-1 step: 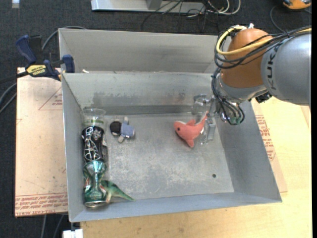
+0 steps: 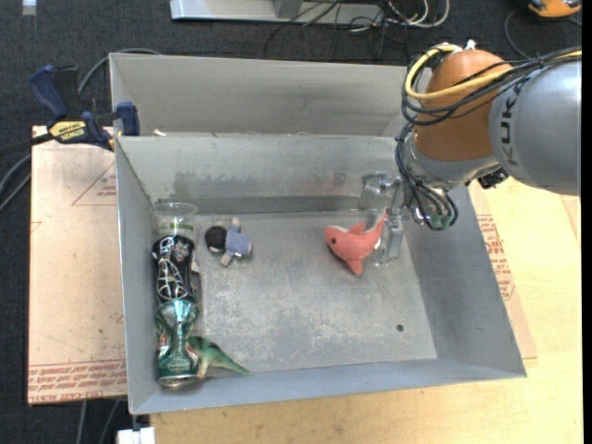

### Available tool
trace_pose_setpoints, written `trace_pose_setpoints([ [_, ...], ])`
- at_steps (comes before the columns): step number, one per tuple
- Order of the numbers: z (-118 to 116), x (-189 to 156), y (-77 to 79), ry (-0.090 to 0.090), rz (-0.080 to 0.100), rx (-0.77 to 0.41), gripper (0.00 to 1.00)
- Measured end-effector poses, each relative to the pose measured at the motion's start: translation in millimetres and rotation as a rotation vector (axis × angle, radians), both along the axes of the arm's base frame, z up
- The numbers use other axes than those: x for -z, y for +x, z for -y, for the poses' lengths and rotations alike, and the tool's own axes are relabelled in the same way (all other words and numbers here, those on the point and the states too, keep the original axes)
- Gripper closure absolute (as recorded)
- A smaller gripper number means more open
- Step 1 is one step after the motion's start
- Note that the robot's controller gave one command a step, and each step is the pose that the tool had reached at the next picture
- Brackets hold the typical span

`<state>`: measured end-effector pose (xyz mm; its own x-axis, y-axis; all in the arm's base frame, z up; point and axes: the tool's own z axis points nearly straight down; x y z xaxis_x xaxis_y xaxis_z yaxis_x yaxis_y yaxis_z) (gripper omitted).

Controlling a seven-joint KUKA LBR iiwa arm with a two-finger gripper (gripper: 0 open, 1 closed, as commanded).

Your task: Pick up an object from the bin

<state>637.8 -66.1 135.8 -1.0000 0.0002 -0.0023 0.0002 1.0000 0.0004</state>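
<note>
Writing: the grey arm link (image 2: 546,128) is showing "KU" lettering on its side. The black can (image 2: 174,271) is carrying a white pattern, too small to read.
Arm: it's reaching in from the right w/ cables looping over the orange wrist cover (image 2: 462,100). It's pointing the gripper (image 2: 386,237) down at the bin floor, right of centre.
Jaws: they're standing apart, straddling the tail end of the pink fish toy (image 2: 350,246). Can't tell if they're pressing on it.
Fish: it's lying on the floor right of centre, its body sticking out left of the fingers.
Bin (image 2: 305,322): grey metal, holding a row along the left wall. Clear plastic cup (image 2: 174,218) at back, then the black can, then a green can (image 2: 176,350) at front w/ a green dinosaur toy (image 2: 220,359) touching it.
Plush: a small black & pale-blue plush toy (image 2: 228,241) is lying just right of the cup, well apart from the gripper.
</note>
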Motion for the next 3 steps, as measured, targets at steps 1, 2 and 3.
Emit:
trace_pose_setpoints([
  [1,-20,66,0.4,0.001,-0.006,0.166,1.00],
  [2,-20,66,0.4,0.001,-0.006,0.166,1.00],
  [3,-30,-49,10.5,0.002,0.000,0.150,1.00],
])
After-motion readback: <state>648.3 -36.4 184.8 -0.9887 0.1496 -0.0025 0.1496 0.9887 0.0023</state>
